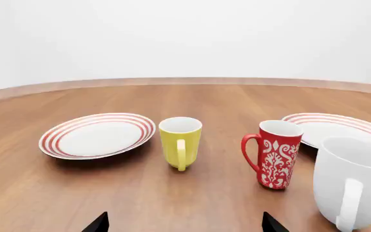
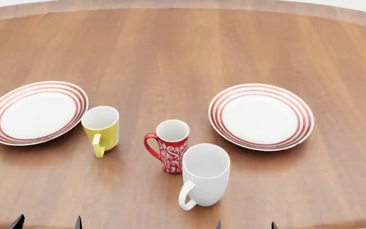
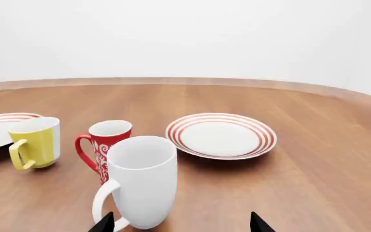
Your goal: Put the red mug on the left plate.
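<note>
A: Where does the red mug [image 2: 172, 151] stand?

B: Upright near the table's [image 2: 170, 52] near-centre, with the yellow mug [image 2: 101, 128] to its left and the white mug [image 2: 204, 175] just beside it, nearer and to the right. The left plate [image 2: 35, 111] lies well apart to the left, beyond the yellow mug; the right plate [image 2: 261, 116] is opposite.

A: And the grippers?

B: Only dark fingertips show at the near edge — the left gripper [image 1: 184, 223] and right gripper [image 3: 180, 223] both have their tips spread wide, holding nothing.

A: How will the mug handle?

B: Probably rigid, glazed and slippery, tall and slim, so easy to tip. A grasp across the body near the rim, or on the loop handle at its left, looks sensible.

A: Do the views differ?

B: The left wrist view shows the handle in clear profile — the right wrist view half hides the mug behind the white one.
</note>
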